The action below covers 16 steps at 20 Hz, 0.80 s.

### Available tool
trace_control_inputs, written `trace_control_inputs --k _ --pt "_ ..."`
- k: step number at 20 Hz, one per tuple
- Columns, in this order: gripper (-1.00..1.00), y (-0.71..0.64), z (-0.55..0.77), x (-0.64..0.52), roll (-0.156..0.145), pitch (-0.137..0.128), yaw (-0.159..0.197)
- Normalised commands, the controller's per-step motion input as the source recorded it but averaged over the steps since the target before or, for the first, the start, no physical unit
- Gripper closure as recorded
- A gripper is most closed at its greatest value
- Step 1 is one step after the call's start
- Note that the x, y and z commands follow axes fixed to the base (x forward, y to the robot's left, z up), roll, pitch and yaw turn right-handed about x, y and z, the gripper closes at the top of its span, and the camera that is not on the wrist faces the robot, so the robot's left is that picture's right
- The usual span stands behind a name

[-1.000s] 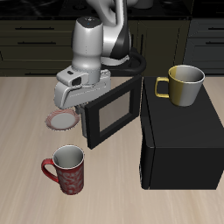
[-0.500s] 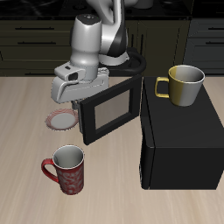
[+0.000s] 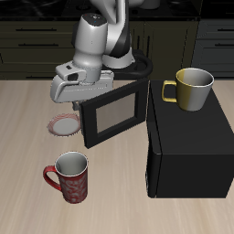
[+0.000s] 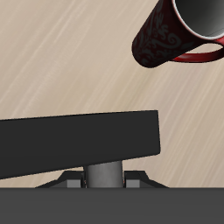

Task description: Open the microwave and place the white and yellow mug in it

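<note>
— Where is the pincer (image 3: 85, 99), and how do its fingers stand?

— It sits at the outer edge of the swung-open door (image 3: 115, 113) of the large black box-shaped microwave (image 3: 189, 146), low on the white and grey arm (image 3: 91, 50). Whether it is apart or clamped I cannot tell (the arm's own housing covers the fingers, and the wrist view shows the door's dark edge (image 4: 79, 143) and a grey post (image 4: 107, 173) of the bar handle).

— And the door?

— It stands well out from the microwave's body, its greyish window panel facing the counter's front.

— The mug for the task?

— The mustard-yellow mug with the pale inside (image 3: 190, 89) stands upright on top of the microwave, near its back, loop handle towards the door side.

— Anything else on the wooden counter (image 3: 23, 128)?

— A red patterned mug with a grey inside (image 3: 69, 175) stands upright nearer the front edge, well clear of the door. A small round white plate with a reddish rim (image 3: 65, 125) lies just beside the door's free edge, partly under the arm.
</note>
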Motion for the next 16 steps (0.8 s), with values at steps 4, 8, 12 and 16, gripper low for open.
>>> trace_control_inputs --k 4,8,12,16 --pt "1.00 -0.14 -0.05 -0.15 -0.027 0.006 -0.103" --pt "1.00 -0.10 -0.07 -0.17 0.000 -0.011 -0.048" --pt "1.00 -0.30 -0.13 -0.06 -0.059 0.012 -0.069" --pt "1.00 -0.10 -0.08 -0.21 -0.014 -0.028 -0.042"
